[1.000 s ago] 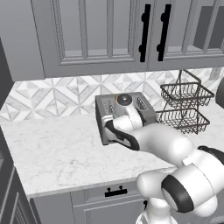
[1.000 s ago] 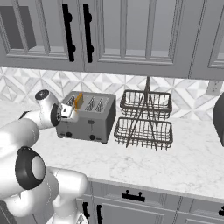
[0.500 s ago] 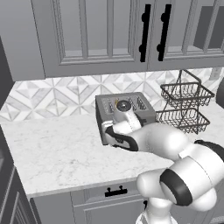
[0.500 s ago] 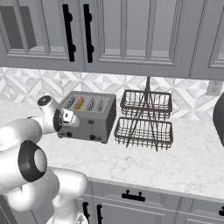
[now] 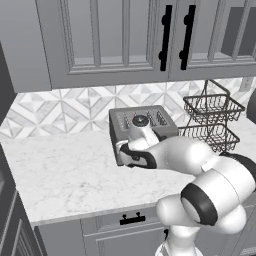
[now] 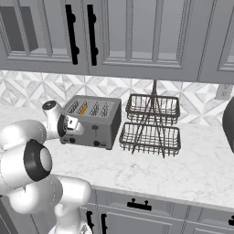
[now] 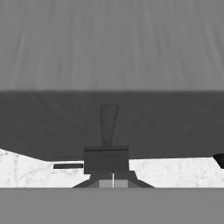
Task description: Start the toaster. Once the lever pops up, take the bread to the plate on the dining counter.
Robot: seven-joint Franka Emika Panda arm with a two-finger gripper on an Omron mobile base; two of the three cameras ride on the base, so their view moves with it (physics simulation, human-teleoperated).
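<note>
The grey toaster point(image 5: 145, 122) point(image 6: 93, 119) stands on the marble counter against the backsplash. The bread point(image 6: 82, 109) sits low in a left slot, showing as an orange-brown edge. My gripper point(image 5: 125, 156) point(image 6: 75, 126) point(image 7: 113, 183) is shut, its tips pressed on the toaster's lever. In the hand view the dark lever point(image 7: 106, 158) sits right above the tips, at the bottom of its thin track, near the toaster's lower edge. The plate and the dining counter are out of view.
A two-tier black wire basket rack point(image 5: 210, 122) point(image 6: 151, 122) stands just right of the toaster. The white marble counter point(image 5: 65, 172) point(image 6: 183, 167) stretches to both sides. Grey cabinets with black handles hang above. A dark appliance point(image 6: 228, 123) is at the far right.
My hand has moved down in front of the toaster, and the bread has sunk from standing above the slot to lying low inside it.
</note>
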